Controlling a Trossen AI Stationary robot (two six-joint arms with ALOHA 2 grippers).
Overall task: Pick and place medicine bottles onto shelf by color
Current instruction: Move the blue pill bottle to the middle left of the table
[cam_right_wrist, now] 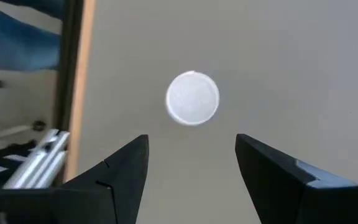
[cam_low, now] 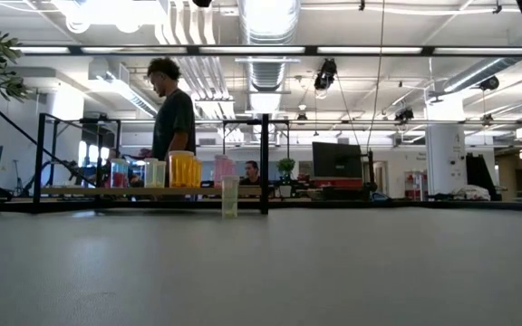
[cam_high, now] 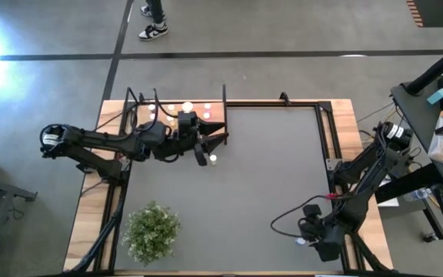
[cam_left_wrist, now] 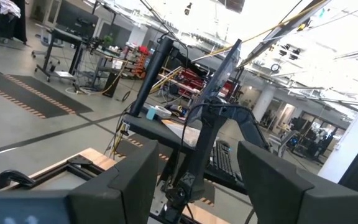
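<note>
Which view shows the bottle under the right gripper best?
The right wrist view: the bottle sits centred, cap up, just ahead of the open right gripper. The high view shows only a white speck beside the arm. The low and left wrist views do not show it.

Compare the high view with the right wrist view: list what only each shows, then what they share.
Only the high view shows the left gripper beside the shelf, the bottles on the shelf, a lone bottle on the table just off it, the green plant, and a person's feet beyond the table.

Only the right wrist view shows the right gripper open and empty, with a white bottle cap seen from straight above, just ahead of the fingers.

Both show the dark tabletop and its wooden edge near the right arm.
</note>
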